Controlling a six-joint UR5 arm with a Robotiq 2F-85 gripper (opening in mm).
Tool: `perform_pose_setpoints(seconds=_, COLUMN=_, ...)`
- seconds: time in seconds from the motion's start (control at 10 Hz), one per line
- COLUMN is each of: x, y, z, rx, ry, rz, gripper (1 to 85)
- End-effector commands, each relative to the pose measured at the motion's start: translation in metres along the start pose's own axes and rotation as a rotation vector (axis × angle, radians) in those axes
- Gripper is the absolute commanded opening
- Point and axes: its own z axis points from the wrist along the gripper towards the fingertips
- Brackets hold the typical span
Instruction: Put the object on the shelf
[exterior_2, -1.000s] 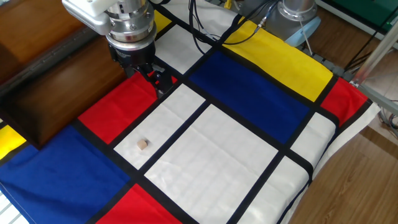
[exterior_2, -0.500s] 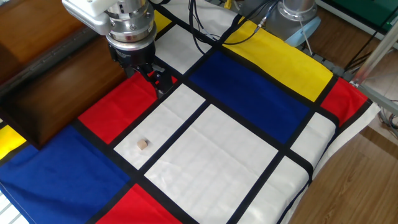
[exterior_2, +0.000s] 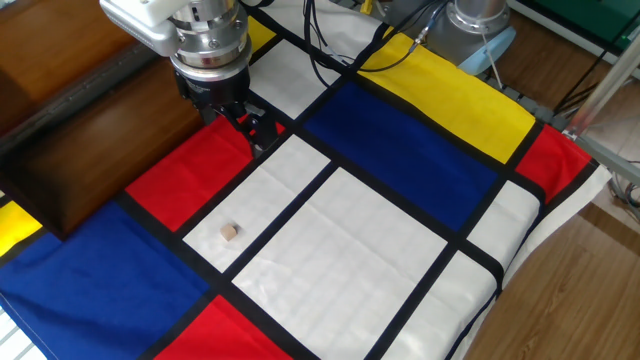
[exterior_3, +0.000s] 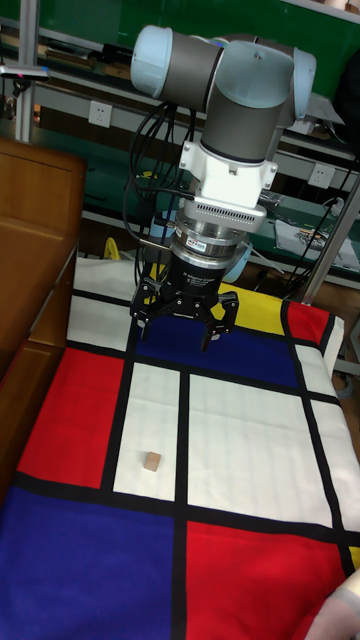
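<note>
The object, a tiny tan wooden cube (exterior_2: 230, 232) (exterior_3: 151, 460), lies on a white square of the cloth near a black stripe. The shelf (exterior_2: 80, 120) (exterior_3: 30, 300) is dark brown wood and stands along the left edge of the table. My gripper (exterior_2: 250, 130) (exterior_3: 178, 325) hangs above the cloth beside the shelf, well behind the cube and apart from it. Its fingers are spread open with nothing between them.
A cloth of red, blue, yellow and white squares with black stripes (exterior_2: 400, 150) covers the table. The arm's base (exterior_2: 480, 20) and black cables (exterior_2: 330, 50) are at the back. The cloth's right edge (exterior_2: 540, 250) drops to a wooden floor.
</note>
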Motion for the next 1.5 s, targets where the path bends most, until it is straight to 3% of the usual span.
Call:
perform_pose_setpoints(seconds=0.0, x=0.029, y=0.019, z=-0.002, rx=-0.052, ry=0.12, rz=0.253, gripper=84.0)
perform_pose_setpoints(seconds=0.1, x=0.029, y=0.018, z=-0.003, rx=-0.033, ry=0.123, rz=0.249, gripper=1.0)
perform_pose_setpoints(seconds=1.1, x=0.027, y=0.019, z=-0.004, rx=-0.021, ry=0.12, rz=0.26, gripper=1.3)
perform_pose_setpoints(seconds=1.3, x=0.017, y=0.022, z=0.007, rx=-0.054, ry=0.111, rz=0.196, gripper=18.3)
perform_pose_setpoints(seconds=1.4, x=0.005, y=0.03, z=0.016, rx=-0.065, ry=0.106, rz=0.203, gripper=21.0)
